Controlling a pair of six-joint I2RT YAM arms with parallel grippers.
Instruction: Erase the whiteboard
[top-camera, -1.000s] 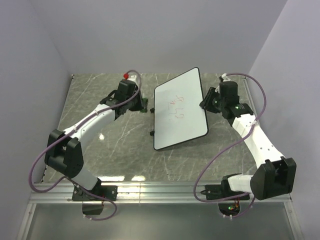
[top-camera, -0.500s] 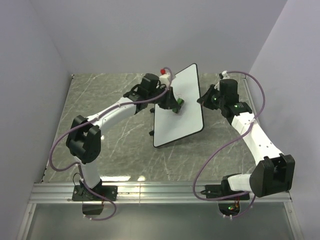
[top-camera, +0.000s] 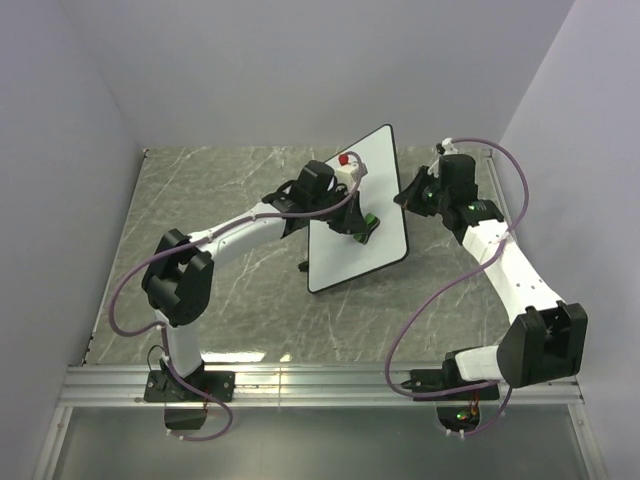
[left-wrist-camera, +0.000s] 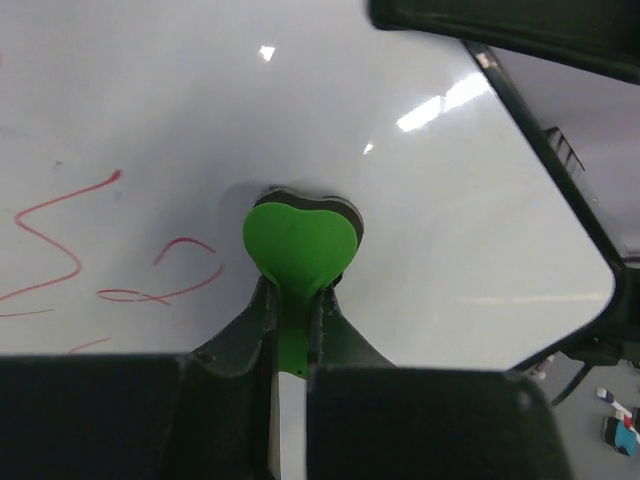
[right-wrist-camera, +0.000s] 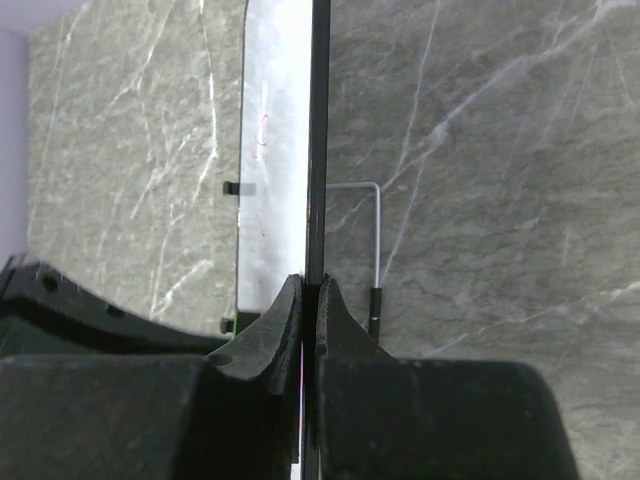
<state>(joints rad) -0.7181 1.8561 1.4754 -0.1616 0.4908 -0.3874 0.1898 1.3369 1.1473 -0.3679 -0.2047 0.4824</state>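
Observation:
The whiteboard (top-camera: 345, 255) stands tilted up on its edge in the middle of the table, its white face toward the left arm. My right gripper (top-camera: 402, 197) is shut on its black right rim (right-wrist-camera: 318, 150) and holds it up. My left gripper (top-camera: 362, 225) is shut on the green eraser (left-wrist-camera: 298, 245) and presses it flat against the board face (left-wrist-camera: 470, 230). Red scribbles (left-wrist-camera: 60, 255) lie on the board just left of the eraser. In the right wrist view the board shows edge-on (right-wrist-camera: 275, 150) with faint red marks.
The grey marble table (top-camera: 215, 210) lies under both arms. A thin white wire stand with a black foot (right-wrist-camera: 375, 300) sticks out behind the board. The back wall and side walls close in the table. A metal rail (top-camera: 320, 385) runs along the near edge.
My left arm has swung right from the table's left onto the board with the eraser and slid down its face. The right gripper has shut on the board's rim.

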